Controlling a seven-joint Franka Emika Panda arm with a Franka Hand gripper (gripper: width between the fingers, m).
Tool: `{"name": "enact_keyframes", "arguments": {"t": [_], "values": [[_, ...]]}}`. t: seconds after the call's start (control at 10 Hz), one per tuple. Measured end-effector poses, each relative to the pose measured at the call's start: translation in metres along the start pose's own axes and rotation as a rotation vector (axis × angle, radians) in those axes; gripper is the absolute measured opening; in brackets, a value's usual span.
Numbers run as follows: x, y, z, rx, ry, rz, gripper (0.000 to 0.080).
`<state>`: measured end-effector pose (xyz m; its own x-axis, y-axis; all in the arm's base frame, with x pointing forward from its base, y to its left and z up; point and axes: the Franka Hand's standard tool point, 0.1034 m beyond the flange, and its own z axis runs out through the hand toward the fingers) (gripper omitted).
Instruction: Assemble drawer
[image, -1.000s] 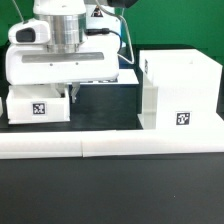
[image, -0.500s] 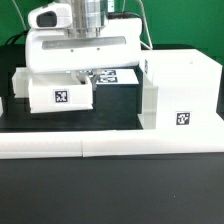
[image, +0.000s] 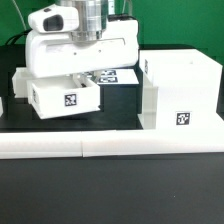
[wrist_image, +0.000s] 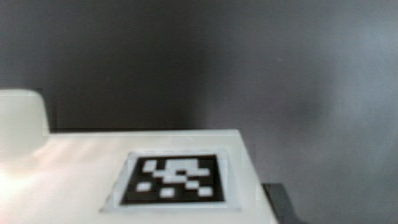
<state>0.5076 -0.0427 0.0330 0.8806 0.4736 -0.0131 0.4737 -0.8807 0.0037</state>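
The large white drawer shell (image: 180, 88) stands at the exterior view's right, with a square tag on its near face. My gripper (image: 66, 82) is shut on a small white tray (image: 66, 99) with a tag on its near side. It holds the tray slightly tilted, just above the black table and a short way left of the shell. The tray hides the fingertips. In the wrist view the tray's tagged white face (wrist_image: 175, 180) fills the lower part, over dark table. A second white part (image: 2, 106) shows at the far left edge, cut off.
Long low white border bars (image: 110, 148) run across the front of the table. The marker board (image: 110, 77) lies behind the tray, next to the shell. Cables hang behind the arm.
The gripper has carried the small tray towards the exterior view's right, closer to the shell, and lifted it off the table. The shell has not moved.
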Motion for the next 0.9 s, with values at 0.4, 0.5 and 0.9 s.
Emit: {"name": "enact_keyframes", "arguments": {"t": [0.4,0.5,0.9], "values": [[0.0036,0.0059,-0.0012,0.008,-0.013,-0.300,0.0042],[0.0031,0.0066,-0.0012,0.008,-0.014,-0.343,0.0042],[0.0075,0.0055,0.0006,-0.010,-0.039,-0.692,0.0042]]}}
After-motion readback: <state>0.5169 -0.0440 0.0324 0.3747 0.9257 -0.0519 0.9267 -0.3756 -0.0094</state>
